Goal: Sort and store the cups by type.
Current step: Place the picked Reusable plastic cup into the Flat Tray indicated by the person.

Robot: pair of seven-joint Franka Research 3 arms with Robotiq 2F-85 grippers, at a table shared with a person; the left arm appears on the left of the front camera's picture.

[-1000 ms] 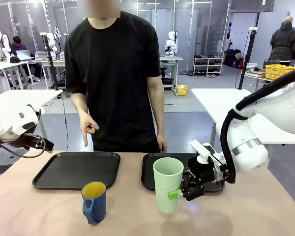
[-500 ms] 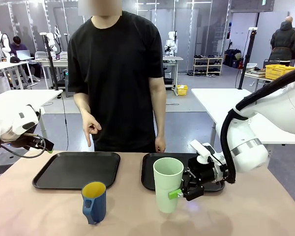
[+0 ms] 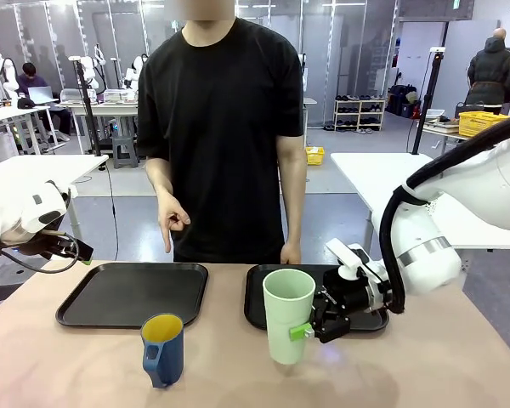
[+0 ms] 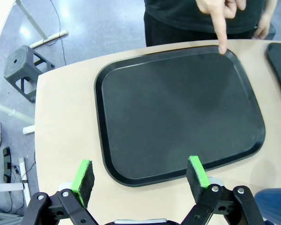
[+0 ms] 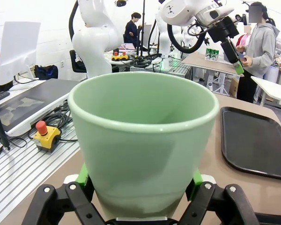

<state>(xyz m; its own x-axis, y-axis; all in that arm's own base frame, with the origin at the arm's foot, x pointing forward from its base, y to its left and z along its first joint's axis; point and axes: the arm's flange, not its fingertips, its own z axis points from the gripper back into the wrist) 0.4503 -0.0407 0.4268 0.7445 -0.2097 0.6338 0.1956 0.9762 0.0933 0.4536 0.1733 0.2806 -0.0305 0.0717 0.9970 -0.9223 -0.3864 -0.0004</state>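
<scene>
Mint-green plastic, tall and handleless, the tumbler stands upright near the front edge of the desk, just in front of the right tray. I cannot tell whether its base touches the desk. The right jaws are closed on its lower part, with a green pad pressed against each side of the wall. The blue mug stands upright to the tumbler's left and apart from it, close to the front edge. Its yellow inside shows and its handle faces the front edge. It sits just in front of the left tray, a black tray lying toward the desk's left side. The left jaws are spread wide with nothing between them, and the left wrist view looks down between their pads onto the near rim of that tray. At the far edge a person in a black shirt points one hand downward, index finger over the left tray's far right corner. The other hand hangs by the far edge behind the right tray.
</scene>
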